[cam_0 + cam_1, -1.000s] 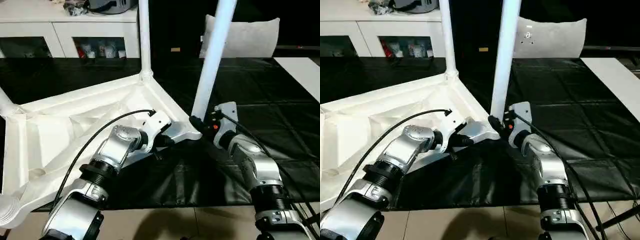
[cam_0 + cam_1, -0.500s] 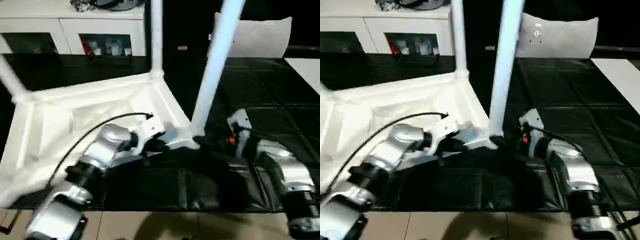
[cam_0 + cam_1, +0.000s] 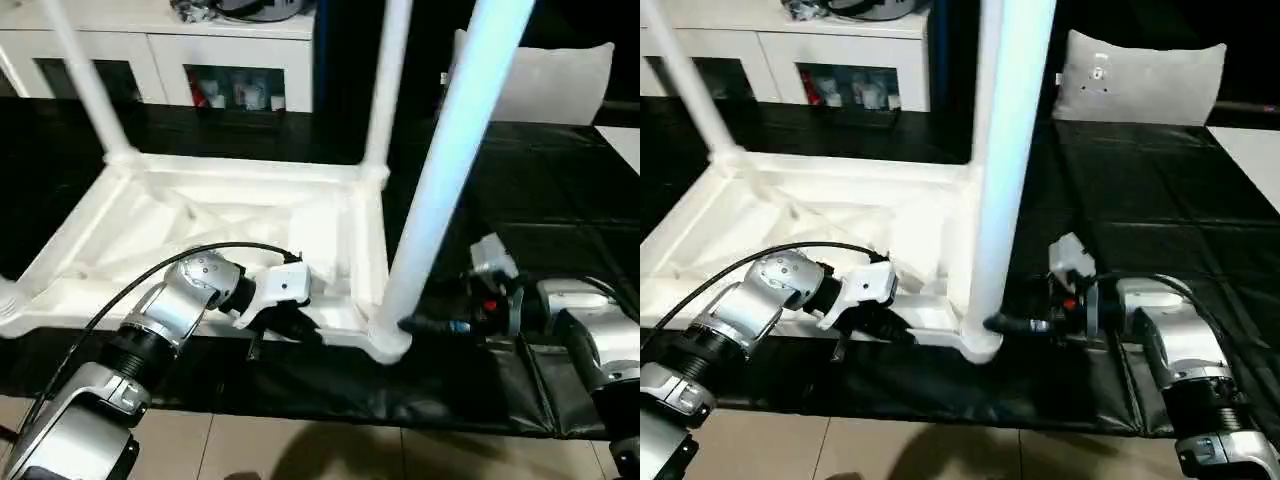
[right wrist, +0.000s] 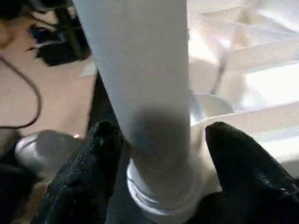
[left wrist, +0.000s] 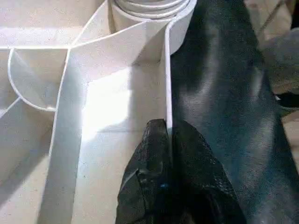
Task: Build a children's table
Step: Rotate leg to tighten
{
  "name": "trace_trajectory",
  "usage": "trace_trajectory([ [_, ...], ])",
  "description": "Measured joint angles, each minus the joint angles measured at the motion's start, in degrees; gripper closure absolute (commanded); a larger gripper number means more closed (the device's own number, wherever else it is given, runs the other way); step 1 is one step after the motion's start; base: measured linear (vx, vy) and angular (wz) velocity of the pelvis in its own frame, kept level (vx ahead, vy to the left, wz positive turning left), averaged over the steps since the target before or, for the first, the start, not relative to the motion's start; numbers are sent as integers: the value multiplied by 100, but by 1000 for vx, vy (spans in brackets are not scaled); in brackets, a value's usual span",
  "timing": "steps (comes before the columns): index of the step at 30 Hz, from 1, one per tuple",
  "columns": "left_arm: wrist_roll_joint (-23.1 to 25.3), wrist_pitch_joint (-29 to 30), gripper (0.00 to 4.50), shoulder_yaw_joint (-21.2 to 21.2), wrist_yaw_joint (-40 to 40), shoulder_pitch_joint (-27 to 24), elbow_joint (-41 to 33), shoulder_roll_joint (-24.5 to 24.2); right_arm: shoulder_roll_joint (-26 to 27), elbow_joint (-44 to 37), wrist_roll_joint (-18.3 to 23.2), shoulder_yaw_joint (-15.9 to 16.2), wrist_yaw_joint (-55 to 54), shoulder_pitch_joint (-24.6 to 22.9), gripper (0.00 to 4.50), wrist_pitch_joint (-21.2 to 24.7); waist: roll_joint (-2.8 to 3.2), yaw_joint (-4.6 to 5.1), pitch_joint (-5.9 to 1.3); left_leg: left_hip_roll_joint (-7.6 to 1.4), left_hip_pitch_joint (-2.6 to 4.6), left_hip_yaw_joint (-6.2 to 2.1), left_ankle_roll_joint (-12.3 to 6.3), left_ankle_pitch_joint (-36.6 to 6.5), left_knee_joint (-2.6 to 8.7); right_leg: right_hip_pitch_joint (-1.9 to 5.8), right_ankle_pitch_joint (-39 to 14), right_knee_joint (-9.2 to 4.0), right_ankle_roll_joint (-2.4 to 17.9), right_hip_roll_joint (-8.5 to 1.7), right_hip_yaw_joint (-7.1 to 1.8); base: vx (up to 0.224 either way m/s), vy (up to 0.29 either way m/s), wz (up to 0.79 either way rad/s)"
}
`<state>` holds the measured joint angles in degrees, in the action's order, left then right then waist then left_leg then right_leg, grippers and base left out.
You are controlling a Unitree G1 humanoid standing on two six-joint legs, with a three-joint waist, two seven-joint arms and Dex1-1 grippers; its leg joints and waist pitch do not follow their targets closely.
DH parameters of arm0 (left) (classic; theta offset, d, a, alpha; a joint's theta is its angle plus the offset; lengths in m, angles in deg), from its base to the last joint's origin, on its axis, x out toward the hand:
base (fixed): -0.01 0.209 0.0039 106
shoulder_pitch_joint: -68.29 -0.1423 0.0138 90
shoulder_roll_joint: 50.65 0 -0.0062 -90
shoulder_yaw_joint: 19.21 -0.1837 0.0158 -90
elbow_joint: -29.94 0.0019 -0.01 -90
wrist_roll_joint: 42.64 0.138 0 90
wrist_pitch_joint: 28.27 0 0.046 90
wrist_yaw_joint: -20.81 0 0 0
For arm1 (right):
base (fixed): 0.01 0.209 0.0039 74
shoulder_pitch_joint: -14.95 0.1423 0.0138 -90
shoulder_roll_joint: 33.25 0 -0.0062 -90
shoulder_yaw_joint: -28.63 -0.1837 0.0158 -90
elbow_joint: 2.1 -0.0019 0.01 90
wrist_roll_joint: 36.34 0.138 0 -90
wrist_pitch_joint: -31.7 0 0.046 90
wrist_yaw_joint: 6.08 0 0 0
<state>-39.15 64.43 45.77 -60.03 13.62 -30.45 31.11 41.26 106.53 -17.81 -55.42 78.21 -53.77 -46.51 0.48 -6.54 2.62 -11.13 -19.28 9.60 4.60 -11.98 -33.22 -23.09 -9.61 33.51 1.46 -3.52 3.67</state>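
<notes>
With three tapered white tube legs seemingly seated in the upturned white ribbed plastic tabletop, the fourth corner is unclear; the left gripper pinches its rim and the right gripper straddles the nearest leg, jaws apart.

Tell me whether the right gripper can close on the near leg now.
Probably yes: the right gripper already straddles the near leg just above its socket, a finger on each side and nothing between.

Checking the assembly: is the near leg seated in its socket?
Seated: near leg stands upright in tabletop's corner socket.
</notes>
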Motion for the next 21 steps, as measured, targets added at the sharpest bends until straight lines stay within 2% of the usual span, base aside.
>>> trace_trajectory([
  [4,-5,-36,450,-22,-43,12,14,6,2,-1,4,94,119,0,183,7,0,-14,0,0,-2,0,0,0,-1,0,0,0,0,-1,0,0,0,0],
  [6,-6,-44,450,-22,-64,14,21,10,1,0,9,103,120,0,213,19,0,-15,0,0,-2,0,0,0,-1,0,0,0,0,-1,0,0,0,0],
  [10,-9,-48,450,-27,-158,14,27,24,-15,0,58,126,206,1,244,146,0,-33,0,0,-3,0,-1,0,-2,0,0,0,-1,-1,1,0,0,0],
  [13,-39,25,450,-22,-168,14,29,43,-25,-1,87,126,220,-2,255,247,0,-46,0,0,-4,0,-1,0,-11,0,0,6,-1,-2,0,0,0,0],
  [17,-144,437,450,76,-121,14,27,125,8,-148,136,67,30,-114,258,422,0,-47,0,0,4,1,1,0,-16,4,0,12,0,-3,-1,0,0,0],
  [19,-139,778,450,201,95,16,49,209,142,-202,89,27,-361,-123,259,550,-1,-13,0,1,12,4,19,-8,-31,5,-1,36,-3,-6,-3,0,0,0],
  [21,-106,1197,450,458,648,37,159,360,497,-136,-136,-179,-1216,-44,259,632,-3,69,1,0,27,2,44,-8,-47,11,-19,58,-32,-6,-3,0,0,0],
])
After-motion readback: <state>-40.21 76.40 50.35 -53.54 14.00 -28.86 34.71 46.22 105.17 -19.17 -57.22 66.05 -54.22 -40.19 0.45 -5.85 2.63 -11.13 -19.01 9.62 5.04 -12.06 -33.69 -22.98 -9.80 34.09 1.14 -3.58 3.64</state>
